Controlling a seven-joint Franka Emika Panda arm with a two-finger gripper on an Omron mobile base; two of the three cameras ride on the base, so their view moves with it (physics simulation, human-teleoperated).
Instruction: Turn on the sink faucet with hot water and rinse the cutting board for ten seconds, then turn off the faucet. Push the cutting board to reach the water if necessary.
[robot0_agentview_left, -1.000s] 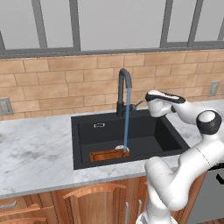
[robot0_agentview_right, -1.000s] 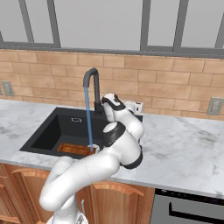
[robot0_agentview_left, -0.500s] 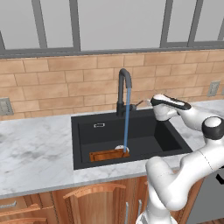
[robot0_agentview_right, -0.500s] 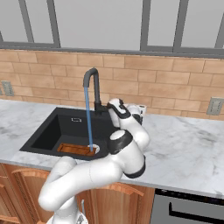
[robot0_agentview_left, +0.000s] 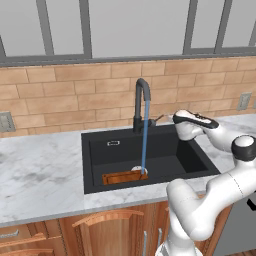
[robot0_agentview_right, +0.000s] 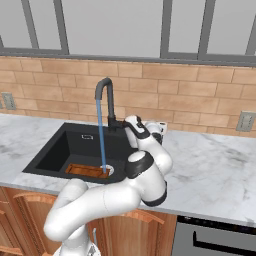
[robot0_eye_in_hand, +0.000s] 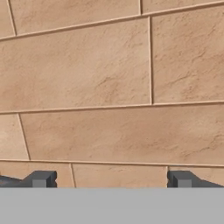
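In sink (robot0_agentview_left: 195, 160): cutting board (robot0_agentview_left: 123, 176) (near front wall) under water (robot0_agentview_left: 145, 137).

Tall matte-black gooseneck faucet (robot0_agentview_left: 141, 102) stands at the far rim of the black rectangular sink basin (robot0_agentview_left: 175, 160). A thin pale-blue water stream (robot0_agentview_left: 145, 137) falls onto the right end of the small orange-brown wooden cutting board (robot0_agentview_left: 122, 176), lying flat near the front wall.

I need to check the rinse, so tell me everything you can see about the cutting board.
The cutting board is a small flat orange-brown rectangle, wooden-looking, with a darker raised rim. It lies flat on the floor of the black sink, against the front wall. The water lands at its right end, by the white drain. Nothing else touches it.
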